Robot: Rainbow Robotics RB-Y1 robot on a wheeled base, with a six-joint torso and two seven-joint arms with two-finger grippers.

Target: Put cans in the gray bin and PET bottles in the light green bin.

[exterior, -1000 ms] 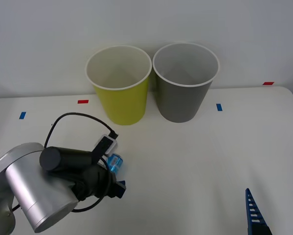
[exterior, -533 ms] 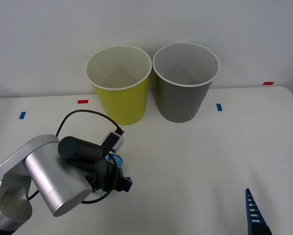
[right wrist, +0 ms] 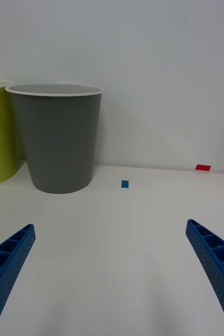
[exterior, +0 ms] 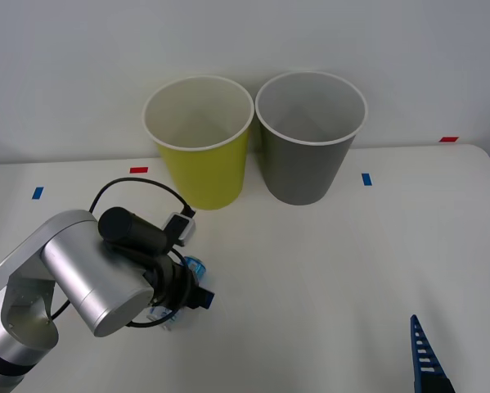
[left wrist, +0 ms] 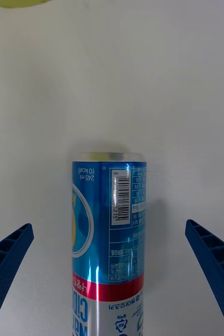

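A light-blue can (left wrist: 109, 241) with a white and red label band lies on its side on the white table. My left gripper (left wrist: 107, 226) is open, one blue finger on each side of the can and neither touching it. From the front, the left wrist covers most of the can (exterior: 195, 266), and the left gripper (exterior: 186, 307) hangs low over the table. The light green bin (exterior: 200, 155) and the gray bin (exterior: 310, 155) stand upright side by side at the back. My right gripper (right wrist: 109, 228) waits open near the front right edge. PET bottles are out of view.
Small blue and red tape marks (exterior: 366, 178) dot the table near the back. A black cable (exterior: 138, 187) loops above the left wrist. A white wall rises behind the bins. Bare tabletop (exterior: 326, 270) lies between the can and the bins.
My left arm has swung in over the can and the wrist has dropped lower around it. The can, the bins and the right gripper have stayed put.
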